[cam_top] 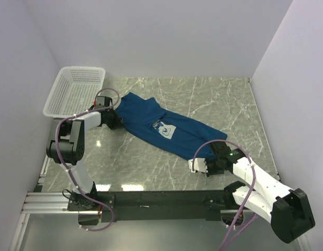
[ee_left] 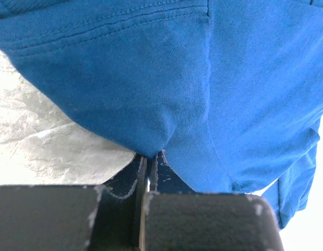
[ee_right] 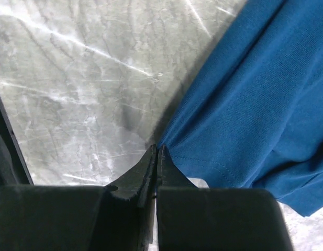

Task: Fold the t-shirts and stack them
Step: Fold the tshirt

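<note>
One dark blue t-shirt (cam_top: 145, 116) lies stretched in a long diagonal band across the marble table, its pale square print (cam_top: 165, 129) facing up. My left gripper (cam_top: 116, 119) is shut on the shirt's upper-left end; in the left wrist view the closed tips (ee_left: 149, 156) pinch a fold of blue cloth (ee_left: 203, 89). My right gripper (cam_top: 217, 150) is shut on the shirt's lower-right end; in the right wrist view the closed tips (ee_right: 157, 149) hold the hem corner of the cloth (ee_right: 245, 115) just above the table.
A white mesh basket (cam_top: 80, 68) stands at the back left, close behind my left arm. The marble table (cam_top: 213, 99) is bounded by white walls at left, back and right. A black rail (cam_top: 161, 198) runs along the near edge.
</note>
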`<state>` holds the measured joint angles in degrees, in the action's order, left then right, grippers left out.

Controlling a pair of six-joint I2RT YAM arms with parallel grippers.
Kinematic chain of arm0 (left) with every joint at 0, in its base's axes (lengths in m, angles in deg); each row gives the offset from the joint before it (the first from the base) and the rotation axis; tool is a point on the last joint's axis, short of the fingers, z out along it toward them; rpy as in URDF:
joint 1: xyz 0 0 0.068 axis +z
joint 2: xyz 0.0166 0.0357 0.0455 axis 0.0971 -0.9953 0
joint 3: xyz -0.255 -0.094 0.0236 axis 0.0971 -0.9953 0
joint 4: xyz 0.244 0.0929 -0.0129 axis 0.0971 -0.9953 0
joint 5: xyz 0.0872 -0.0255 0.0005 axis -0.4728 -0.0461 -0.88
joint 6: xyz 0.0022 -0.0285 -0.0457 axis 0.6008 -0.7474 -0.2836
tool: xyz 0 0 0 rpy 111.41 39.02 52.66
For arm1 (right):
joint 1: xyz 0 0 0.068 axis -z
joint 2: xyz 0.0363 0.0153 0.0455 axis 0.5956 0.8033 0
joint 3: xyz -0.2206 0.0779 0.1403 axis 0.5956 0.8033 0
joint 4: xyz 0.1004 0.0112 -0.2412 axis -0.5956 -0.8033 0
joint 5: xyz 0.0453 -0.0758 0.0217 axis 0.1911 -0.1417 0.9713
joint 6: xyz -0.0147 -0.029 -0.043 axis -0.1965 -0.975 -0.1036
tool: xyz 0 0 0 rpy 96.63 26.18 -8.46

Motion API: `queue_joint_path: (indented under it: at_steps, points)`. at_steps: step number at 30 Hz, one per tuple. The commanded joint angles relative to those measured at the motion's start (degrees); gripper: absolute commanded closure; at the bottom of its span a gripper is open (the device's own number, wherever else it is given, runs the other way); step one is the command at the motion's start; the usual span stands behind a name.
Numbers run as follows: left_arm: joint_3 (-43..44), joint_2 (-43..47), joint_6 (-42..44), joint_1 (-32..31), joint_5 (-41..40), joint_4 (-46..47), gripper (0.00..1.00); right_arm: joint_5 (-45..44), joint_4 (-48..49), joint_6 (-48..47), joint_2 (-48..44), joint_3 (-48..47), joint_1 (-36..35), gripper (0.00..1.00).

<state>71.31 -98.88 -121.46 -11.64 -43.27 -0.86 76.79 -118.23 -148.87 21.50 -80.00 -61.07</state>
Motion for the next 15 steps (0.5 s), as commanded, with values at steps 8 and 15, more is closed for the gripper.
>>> queue_joint_path:
  at_steps: [8,15]
  points:
    - [4.85,-0.76,5.13,1.67,3.46,-0.39,0.99,9.54,-13.08,-1.5,-6.05,-10.47,1.13,1.0]
    - [3.45,1.0,5.4,1.67,6.28,0.58,0.96,5.16,-12.91,-2.73,-5.0,-6.08,1.13,0.71]
